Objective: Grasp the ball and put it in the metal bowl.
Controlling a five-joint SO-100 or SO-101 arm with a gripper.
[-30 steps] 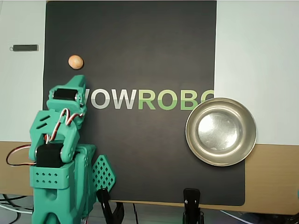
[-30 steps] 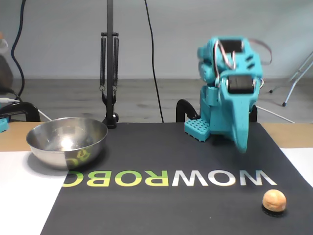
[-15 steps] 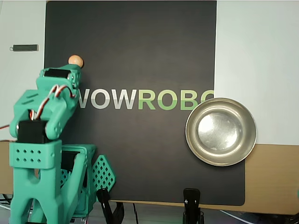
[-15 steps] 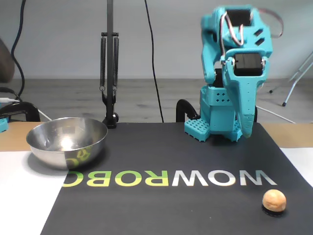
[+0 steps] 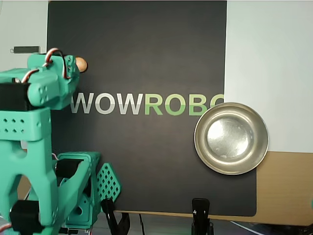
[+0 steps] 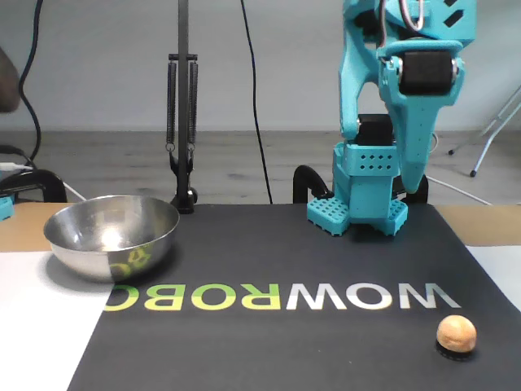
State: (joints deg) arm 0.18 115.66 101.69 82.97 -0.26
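Note:
The ball (image 5: pixel 82 64) is a small tan sphere at the left edge of the black mat in the overhead view, partly covered by the teal arm. In the fixed view the ball (image 6: pixel 456 333) rests on a small dark ring at the lower right, with nothing touching it. The metal bowl (image 5: pixel 231 138) is shiny, empty and sits at the mat's right edge; in the fixed view the bowl (image 6: pixel 111 236) is at the left. My gripper (image 5: pixel 72 66) hangs near the teal arm base, short of the ball. Its jaws are hidden under the wrist in the overhead view, but it is seen at the right in the fixed view.
The black mat (image 5: pixel 146 58) carries the lettering WOWROBO. The teal arm base (image 6: pixel 366 195) stands at the mat's edge. Black clamps (image 5: pixel 200 215) grip that edge. A black spring-arm stand (image 6: pixel 182 122) rises behind the bowl.

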